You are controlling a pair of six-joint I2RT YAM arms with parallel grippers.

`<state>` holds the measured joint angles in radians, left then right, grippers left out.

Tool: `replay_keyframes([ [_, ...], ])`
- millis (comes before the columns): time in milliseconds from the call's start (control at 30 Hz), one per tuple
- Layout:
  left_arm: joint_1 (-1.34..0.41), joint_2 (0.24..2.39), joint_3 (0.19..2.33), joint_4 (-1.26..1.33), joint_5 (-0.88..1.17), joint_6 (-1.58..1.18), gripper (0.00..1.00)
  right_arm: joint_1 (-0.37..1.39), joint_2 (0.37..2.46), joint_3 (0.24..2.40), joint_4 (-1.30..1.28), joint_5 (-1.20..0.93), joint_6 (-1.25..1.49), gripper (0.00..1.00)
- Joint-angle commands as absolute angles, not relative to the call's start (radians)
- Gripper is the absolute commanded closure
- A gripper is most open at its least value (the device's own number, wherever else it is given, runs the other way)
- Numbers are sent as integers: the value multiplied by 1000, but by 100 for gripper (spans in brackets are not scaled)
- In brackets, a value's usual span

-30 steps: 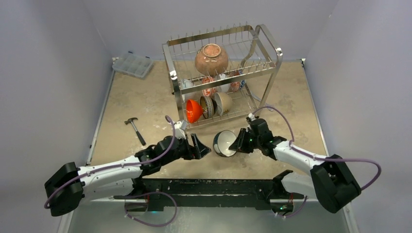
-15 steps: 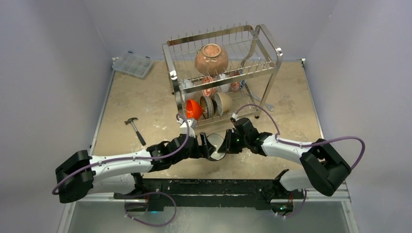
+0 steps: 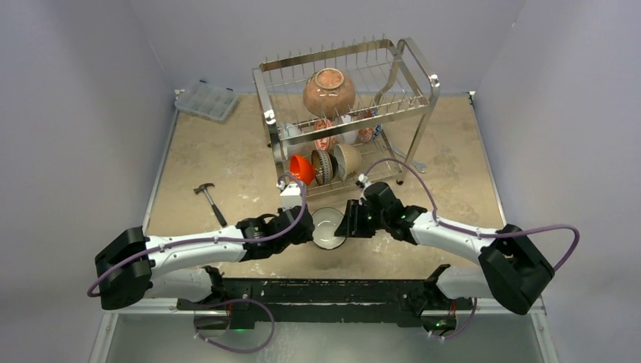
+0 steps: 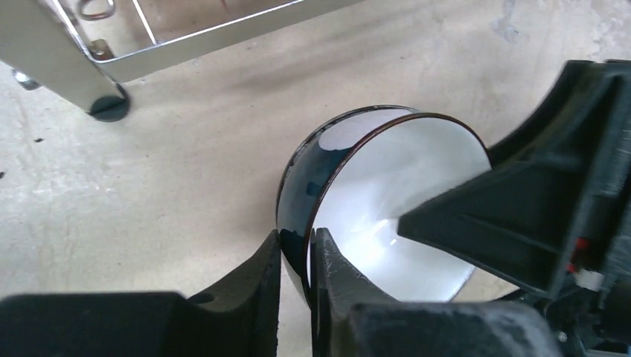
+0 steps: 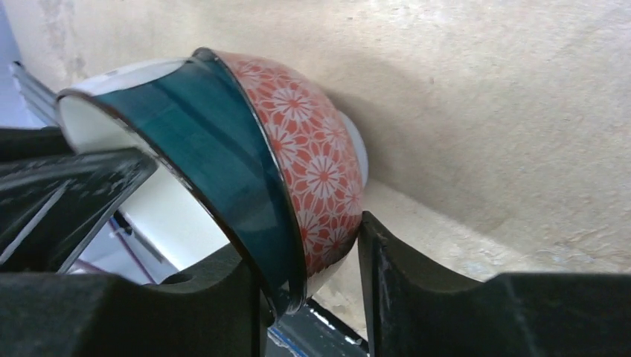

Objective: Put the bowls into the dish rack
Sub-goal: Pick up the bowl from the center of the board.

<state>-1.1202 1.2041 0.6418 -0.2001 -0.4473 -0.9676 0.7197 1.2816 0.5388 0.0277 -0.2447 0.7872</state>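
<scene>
Left claw (image 4: 296,235) pinched on bowl (image 4: 387,201) rim, right claw (image 5: 305,239) astride it — grip unclear

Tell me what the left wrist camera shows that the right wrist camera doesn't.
Only the left wrist: the left gripper pinching the bowl's rim and a leg of the dish rack.
Only the right wrist: the red floral outside of the bowl below a teal band, with the right gripper straddling its wall.
Both: the same bowl, the tan table behind it, and the other arm's gripper at it.
</scene>
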Motion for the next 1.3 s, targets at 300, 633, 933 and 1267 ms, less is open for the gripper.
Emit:
replay_keyframes([
  [300, -1128, 1109, 700, -222, -495, -925, 100, 712, 1044, 559, 4, -219, 787, 24],
  [633, -1126, 983, 664, -130, -506, -924, 100, 707, 870, 546, 44, -221, 909, 7],
  [933, -1124, 882, 543, 154, -429, -898, 100, 676, 773, 543, 127, -339, 1011, 4],
  [1267, -1061, 883, 521, 363, -299, -870, 100, 625, 751, 505, 183, -516, 1081, 5],
])
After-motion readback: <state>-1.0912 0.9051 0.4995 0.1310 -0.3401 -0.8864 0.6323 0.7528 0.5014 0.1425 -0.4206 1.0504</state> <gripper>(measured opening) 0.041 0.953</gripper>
